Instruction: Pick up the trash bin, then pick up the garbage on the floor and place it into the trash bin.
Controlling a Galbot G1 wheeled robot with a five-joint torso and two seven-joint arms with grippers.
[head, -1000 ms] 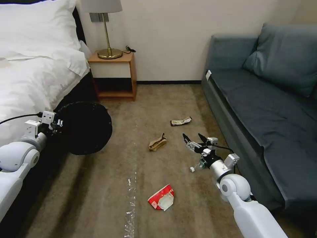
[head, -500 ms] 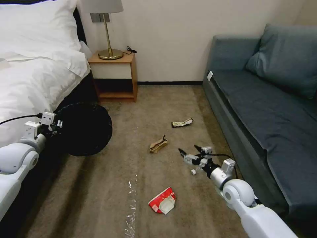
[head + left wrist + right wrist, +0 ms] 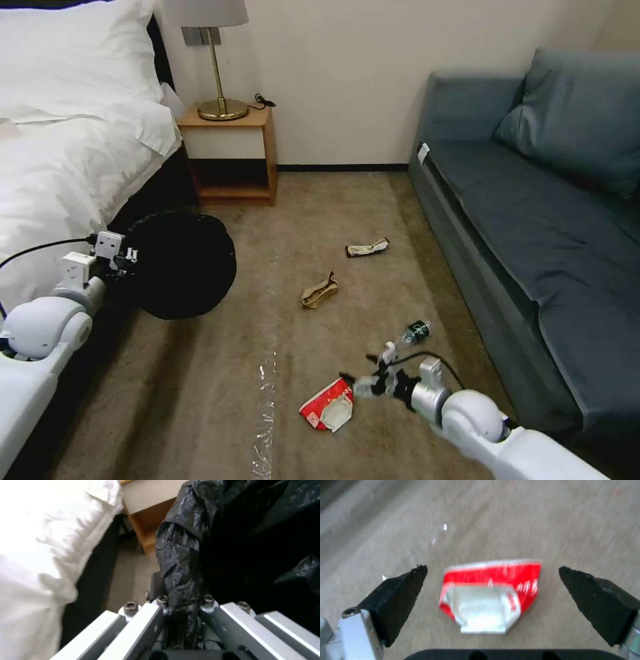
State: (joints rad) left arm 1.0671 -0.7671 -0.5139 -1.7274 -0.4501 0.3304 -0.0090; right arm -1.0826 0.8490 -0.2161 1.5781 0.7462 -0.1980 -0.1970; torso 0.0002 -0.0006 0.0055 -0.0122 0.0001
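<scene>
Right hand (image 3: 357, 387): lower centre of head view, fingers spread wide, empty, low over carpet (image 3: 373, 207).

Red-and-white carton (image 3: 327, 404): on carpet, just beside right hand toward frame left; in wrist view lies between both fingertips, long axis across the gap.

Trash bin (image 3: 183, 263): middle left by bed (image 3: 53, 153), left hand (image 3: 123, 257) clamped on its bag rim.

Brown scrap (image 3: 319, 291), wrapper (image 3: 366, 247): centre, farther up.

Right hand nearer carton.

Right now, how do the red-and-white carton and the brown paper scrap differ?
The red-and-white carton lies flattened, right by the open right gripper; the brown paper scrap is crumpled, farther off toward the nightstand. The carton looks larger than the scrap. Both rest loose on the carpet.
</scene>
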